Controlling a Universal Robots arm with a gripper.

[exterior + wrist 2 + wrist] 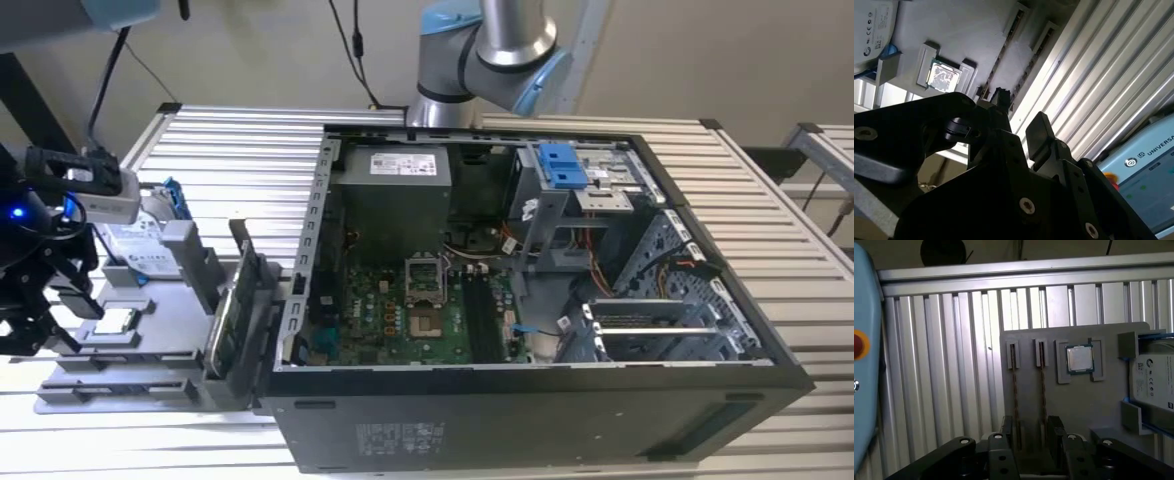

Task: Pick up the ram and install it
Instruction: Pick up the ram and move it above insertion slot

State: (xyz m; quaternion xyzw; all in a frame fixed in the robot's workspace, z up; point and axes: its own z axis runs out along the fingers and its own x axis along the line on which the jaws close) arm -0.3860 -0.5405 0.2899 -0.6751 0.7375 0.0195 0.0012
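Note:
Two ram sticks stand on edge in slots of the grey holder (1089, 410). They appear as thin strips, one ram stick (1015, 390) beside the other ram stick (1043, 390), and as low dark strips (224, 325) in the exterior view. My gripper (1031, 435) hovers over the near end of the holder, open and holding nothing. Its two black fingers (1056, 432) sit by the strips' near ends. In the second wrist view the gripper (1021, 117) is above the holder with the ram edges (999, 60) beyond it. In the exterior view the gripper (40, 310) is at far left.
On the holder also lie a square silver CPU chip (1080, 359) and a hard drive (1154, 380) in a blue frame. The open computer case (534, 420) fills the exterior view's middle, with its motherboard (400, 320) and dark memory slots (477, 310) exposed. Ribbed metal table (944, 365) all around.

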